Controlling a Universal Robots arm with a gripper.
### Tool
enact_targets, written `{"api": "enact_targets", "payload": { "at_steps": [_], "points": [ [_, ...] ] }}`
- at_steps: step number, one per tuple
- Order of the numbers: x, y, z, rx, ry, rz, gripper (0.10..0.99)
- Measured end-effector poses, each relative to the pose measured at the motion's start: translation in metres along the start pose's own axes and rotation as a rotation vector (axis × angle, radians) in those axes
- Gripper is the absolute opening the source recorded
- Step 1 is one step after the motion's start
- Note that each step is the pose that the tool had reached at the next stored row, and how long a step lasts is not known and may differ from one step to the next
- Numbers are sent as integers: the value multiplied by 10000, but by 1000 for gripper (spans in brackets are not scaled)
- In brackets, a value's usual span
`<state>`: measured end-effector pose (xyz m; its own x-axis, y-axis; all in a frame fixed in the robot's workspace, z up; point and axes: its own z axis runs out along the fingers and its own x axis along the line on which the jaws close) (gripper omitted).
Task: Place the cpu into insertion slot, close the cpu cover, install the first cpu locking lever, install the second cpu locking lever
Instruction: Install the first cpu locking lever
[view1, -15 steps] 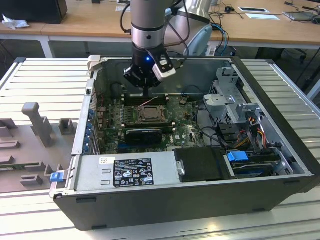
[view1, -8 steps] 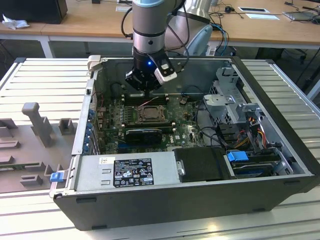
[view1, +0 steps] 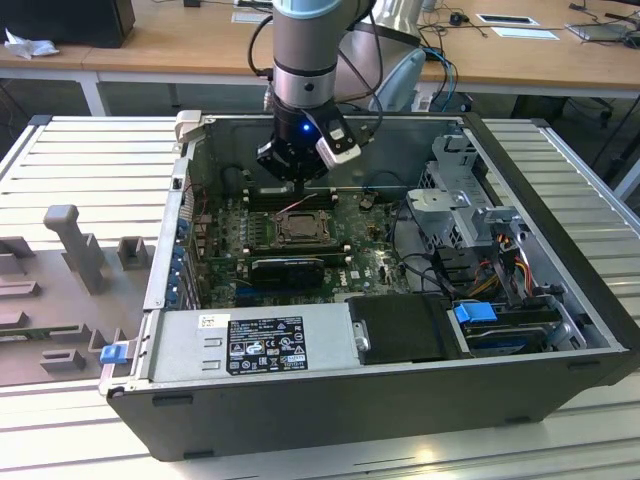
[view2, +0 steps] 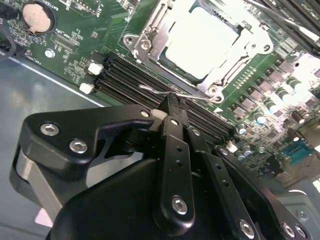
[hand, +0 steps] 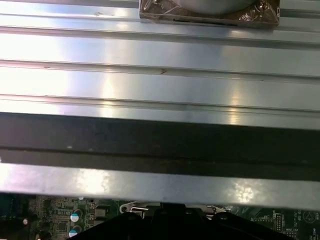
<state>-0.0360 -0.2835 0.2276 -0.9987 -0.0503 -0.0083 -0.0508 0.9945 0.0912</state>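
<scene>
The cpu (view2: 202, 35), a pale square chip, lies in the insertion slot (view1: 297, 228) on the green board. The metal frame of the cpu cover (view2: 150, 37) lies flat around it. A thin wire locking lever (view2: 200, 96) runs along the socket's edge beside the memory slots, and in the exterior view it (view1: 297, 203) stands raised above the socket. My gripper (view2: 172, 102) is shut, its black fingertips together and touching that wire. Seen from the exterior view, the gripper (view1: 298, 183) hangs just behind the socket, inside the open computer case.
Black memory slots (view2: 125, 75) lie between my gripper and the socket. A coin battery (view2: 36, 15) sits on the board. A long black card (view1: 288, 265), the power supply (view1: 260, 345), a drive cage (view1: 470, 205) and cables (view1: 500, 260) crowd the case (view1: 300, 410).
</scene>
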Motion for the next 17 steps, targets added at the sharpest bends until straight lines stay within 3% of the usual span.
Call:
{"api": "enact_targets", "payload": {
  "at_steps": [9, 12, 17],
  "points": [
    [-88, 13, 62, 2, 2, -1, 106],
    [-86, -25, 60, 1, 1, -1, 106],
    [-101, -28, 71, 0, 0, -1, 106]
  ]
}}
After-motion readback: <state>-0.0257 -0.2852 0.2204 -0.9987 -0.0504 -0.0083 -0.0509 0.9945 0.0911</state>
